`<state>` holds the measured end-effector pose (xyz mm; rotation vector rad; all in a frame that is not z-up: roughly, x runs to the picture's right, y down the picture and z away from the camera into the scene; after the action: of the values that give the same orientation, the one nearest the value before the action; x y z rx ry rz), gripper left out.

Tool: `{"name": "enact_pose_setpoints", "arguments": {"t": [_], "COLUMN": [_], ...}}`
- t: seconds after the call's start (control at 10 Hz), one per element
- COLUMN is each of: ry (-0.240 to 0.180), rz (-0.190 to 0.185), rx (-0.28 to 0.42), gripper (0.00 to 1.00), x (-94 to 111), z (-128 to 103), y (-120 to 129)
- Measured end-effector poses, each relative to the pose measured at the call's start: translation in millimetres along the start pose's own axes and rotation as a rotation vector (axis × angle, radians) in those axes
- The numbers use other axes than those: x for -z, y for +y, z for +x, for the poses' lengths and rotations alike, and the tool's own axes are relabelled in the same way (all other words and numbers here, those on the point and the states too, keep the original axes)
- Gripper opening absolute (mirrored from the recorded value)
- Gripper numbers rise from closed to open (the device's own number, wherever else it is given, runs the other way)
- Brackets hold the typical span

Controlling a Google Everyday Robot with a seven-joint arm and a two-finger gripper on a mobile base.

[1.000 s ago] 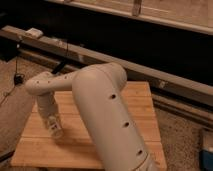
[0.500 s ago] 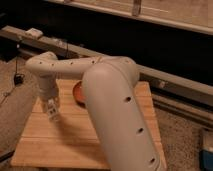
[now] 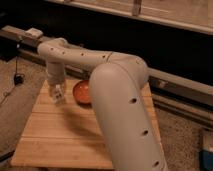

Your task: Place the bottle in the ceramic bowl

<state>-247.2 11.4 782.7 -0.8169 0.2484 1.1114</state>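
The ceramic bowl (image 3: 82, 92) is glossy orange-red and sits on the wooden table (image 3: 65, 135) near its far edge; the arm's big white elbow covers its right part. My gripper (image 3: 59, 95) hangs from the wrist just left of the bowl, pointing down, well above the table top. A slim pale bottle (image 3: 58, 91) shows between its fingers, held roughly upright. The bottle is beside the bowl, not over it.
The white arm (image 3: 120, 100) fills the middle and right of the view and hides the table's right side. A dark rail with a small white box (image 3: 34, 33) runs behind the table. A dark floor lies to the left, with a cable and a small black object (image 3: 19, 77).
The gripper with the bottle has moved away from the near left of the table towards the far edge, ending just left of the bowl. The arm has swung, uncovering the bowl.
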Motion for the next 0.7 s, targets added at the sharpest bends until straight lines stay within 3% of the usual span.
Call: {"name": "enact_pose_setpoints", "arguments": {"t": [0.4,0.7], "ry": [-0.052,-0.067], "rz": [0.022,0.054], "rx": [-0.077,-0.180], "gripper": [0.00,0.00], "x": [14,18], "z": [-24,-30], "y": [-50,-106]}}
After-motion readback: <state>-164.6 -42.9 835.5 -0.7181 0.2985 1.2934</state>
